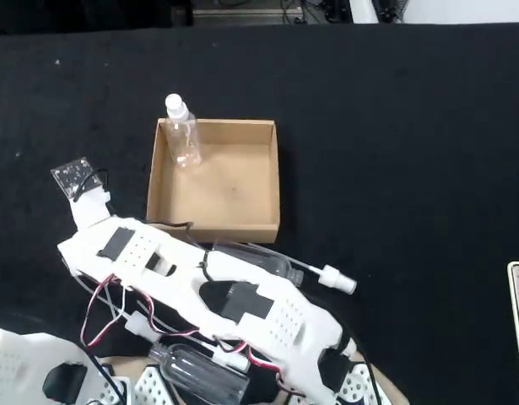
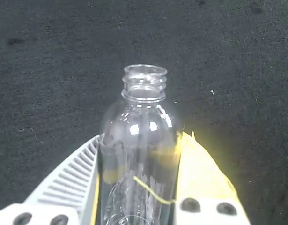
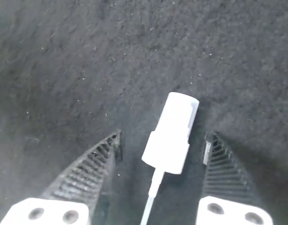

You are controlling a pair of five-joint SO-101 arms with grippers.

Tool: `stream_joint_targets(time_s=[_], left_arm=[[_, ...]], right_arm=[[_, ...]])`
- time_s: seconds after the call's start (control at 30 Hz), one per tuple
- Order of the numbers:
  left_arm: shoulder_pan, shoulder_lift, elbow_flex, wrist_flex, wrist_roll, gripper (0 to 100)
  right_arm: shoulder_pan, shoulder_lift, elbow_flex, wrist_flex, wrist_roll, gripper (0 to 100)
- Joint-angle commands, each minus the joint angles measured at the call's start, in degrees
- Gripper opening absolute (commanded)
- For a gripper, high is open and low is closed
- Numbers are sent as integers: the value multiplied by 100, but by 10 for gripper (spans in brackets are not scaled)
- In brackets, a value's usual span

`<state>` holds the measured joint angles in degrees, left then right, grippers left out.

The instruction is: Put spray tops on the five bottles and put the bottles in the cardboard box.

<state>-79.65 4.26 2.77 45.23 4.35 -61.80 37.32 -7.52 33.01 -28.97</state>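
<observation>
Bottle (image 2: pixel 139 154) with a bare neck (image 2: pixel 144 79) is clenched in my left tool (image 2: pixel 141 137), over the black bench (image 2: pixel 50 56). My right tool (image 3: pixel 163 136) is released, straddling a spray top (image 3: pixel 179 110) that lies flat on the bench. I'd close on the top's white body, not its thin tube (image 3: pixel 153 192), then line the tube up with the bottle's neck. One capped bottle (image 1: pixel 181 135) already stands in the cardboard box (image 1: pixel 213 228)
</observation>
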Motion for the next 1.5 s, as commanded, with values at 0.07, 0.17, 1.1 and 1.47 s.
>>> stream_joint_targets(time_s=[0.07, 0.17, 1.1, 1.47], left_arm=[[-48, -123, -189, -158, -18, 29], [-57, -123, -198, -158, -26, 29], [-31, -123, -224, -149, 0, 29], [-57, -132, -215, -141, 0, 29]], right_arm=[[193, -57, -365, -114, -35, 74], [193, -57, -356, -79, -26, 12], [193, -57, -884, 2048, 2716, 201], [132, 207, -1024, 1846, 2716, 191]])
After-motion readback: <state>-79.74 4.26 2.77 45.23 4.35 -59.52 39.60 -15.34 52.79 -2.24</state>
